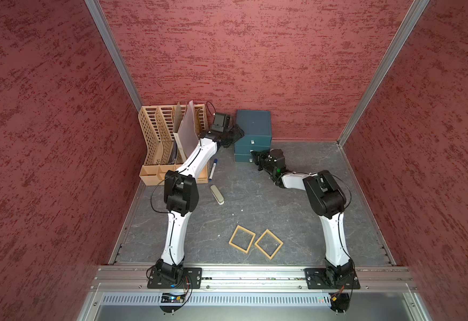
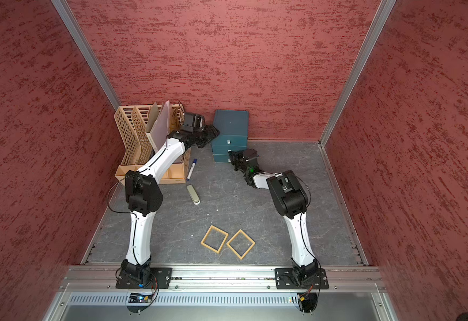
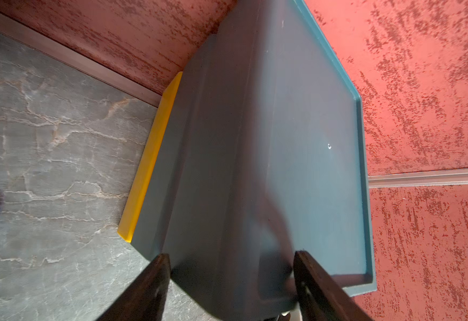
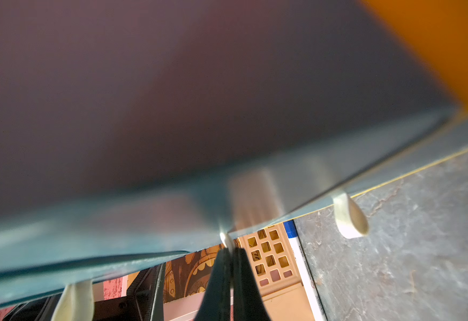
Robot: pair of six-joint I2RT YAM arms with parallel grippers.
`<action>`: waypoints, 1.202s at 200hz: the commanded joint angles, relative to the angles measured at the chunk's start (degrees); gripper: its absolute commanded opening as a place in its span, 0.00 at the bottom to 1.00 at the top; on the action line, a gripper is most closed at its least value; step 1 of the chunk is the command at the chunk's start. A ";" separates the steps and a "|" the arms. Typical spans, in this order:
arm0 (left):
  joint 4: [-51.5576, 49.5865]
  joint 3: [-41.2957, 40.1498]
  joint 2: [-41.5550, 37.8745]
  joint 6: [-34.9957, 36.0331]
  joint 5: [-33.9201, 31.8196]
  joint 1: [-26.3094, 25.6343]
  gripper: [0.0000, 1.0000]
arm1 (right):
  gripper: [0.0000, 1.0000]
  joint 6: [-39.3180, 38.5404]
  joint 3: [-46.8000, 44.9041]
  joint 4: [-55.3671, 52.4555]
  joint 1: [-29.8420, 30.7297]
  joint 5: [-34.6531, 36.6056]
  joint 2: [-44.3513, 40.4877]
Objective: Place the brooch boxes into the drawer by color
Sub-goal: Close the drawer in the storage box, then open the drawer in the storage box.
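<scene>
Right tool (image 4: 230, 251) pinching drawer (image 1: 253, 123) pull (image 4: 226, 239), left tool (image 3: 231, 254) astride drawer corner, grip unclear

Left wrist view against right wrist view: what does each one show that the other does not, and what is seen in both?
Only the left wrist view: the flat top of the teal drawer chest, and the left gripper, jaws apart astride the chest's near corner. Only the right wrist view: the cream pulls, the right gripper shut on the middle pull, and the slotted wall of the beige rack. Both: the chest's teal body, a yellow part of it, and the grey table.
</scene>
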 commanded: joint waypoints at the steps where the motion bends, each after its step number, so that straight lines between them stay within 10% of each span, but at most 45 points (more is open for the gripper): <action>1: -2.21 -1.38 -2.01 0.35 0.90 -1.01 0.73 | 0.00 0.81 2.29 -0.89 -1.57 1.22 1.51; 82: -1.59 -1.34 -1.84 0.16 1.05 -1.01 0.73 | 0.64 -0.65 -6.76 3.68 -1.27 1.24 -5.63; 240: -1.62 -0.94 -1.67 0.48 1.49 -1.12 0.73 | 0.54 -0.37 -3.66 11.37 0.04 -0.47 7.43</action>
